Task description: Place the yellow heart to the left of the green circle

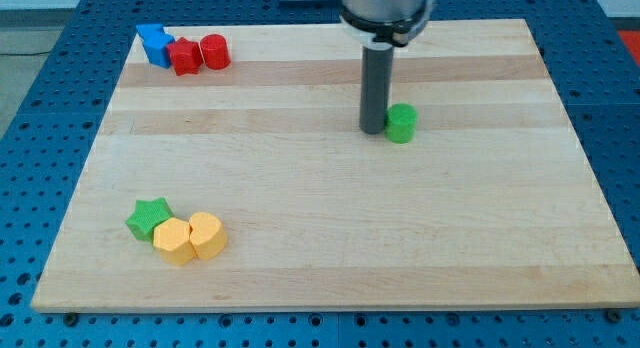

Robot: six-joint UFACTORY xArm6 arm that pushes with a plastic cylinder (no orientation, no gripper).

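Note:
The yellow heart (207, 235) lies near the board's lower left, touching a yellow hexagon (173, 240) on its left. The green circle (401, 122) stands right of the board's middle, toward the top. My tip (373, 129) rests on the board just left of the green circle, touching or nearly touching it, and far to the upper right of the yellow heart.
A green star (149, 217) touches the yellow hexagon's upper left. A blue block (155, 43), a red star-like block (184, 57) and a red circle (215, 52) cluster at the wooden board's (320, 248) top left corner. A blue perforated table surrounds the board.

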